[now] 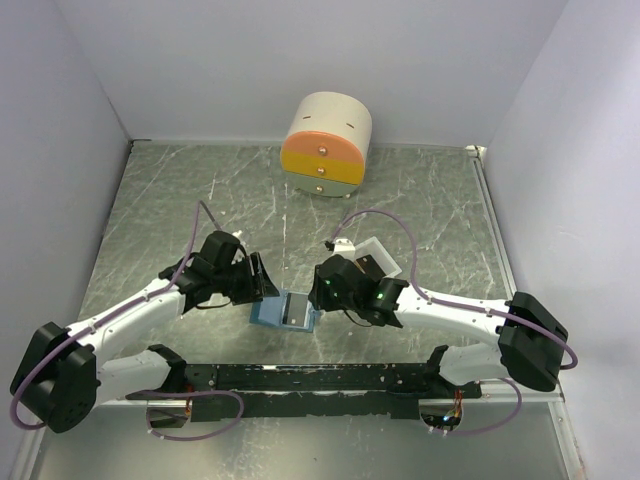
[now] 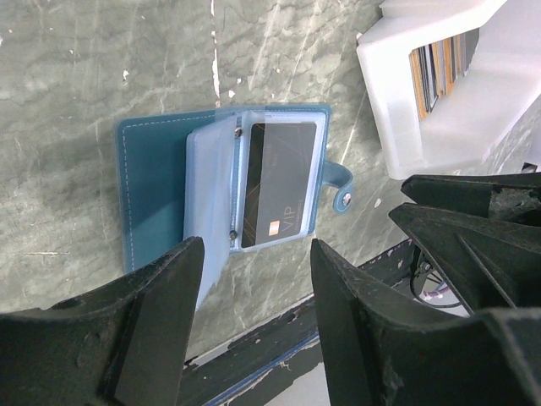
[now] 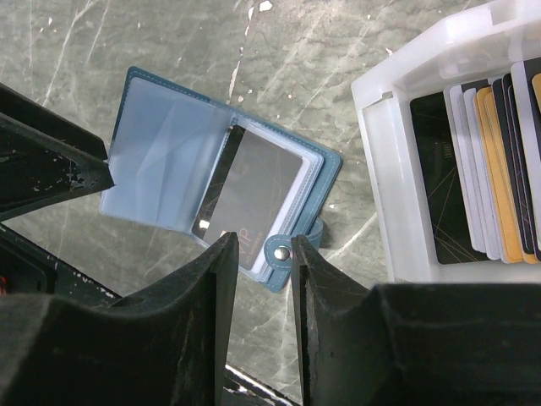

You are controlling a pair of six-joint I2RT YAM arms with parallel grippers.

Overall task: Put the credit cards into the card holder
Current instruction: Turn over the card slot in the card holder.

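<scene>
The light-blue card holder [image 1: 285, 311] lies open on the table between my two grippers. A dark credit card [image 2: 279, 182] marked VIP sits in its clear inner sleeve [image 3: 254, 190], and its snap tab [image 3: 283, 248] points toward the tray. More credit cards [image 3: 490, 169], black, white and orange-tan, stand on edge in the white tray [image 3: 380, 169]. My left gripper [image 2: 256, 245] hangs open above the holder's left side with nothing between its fingers. My right gripper [image 3: 264, 249] hovers over the tab, its jaws a narrow gap apart and empty.
The white tray [image 1: 377, 253] sits right behind my right gripper [image 1: 322, 290]. A round cream drawer box [image 1: 325, 143] with orange and yellow fronts stands at the back wall. White walls enclose the table. The black base rail [image 1: 320, 378] runs along the near edge.
</scene>
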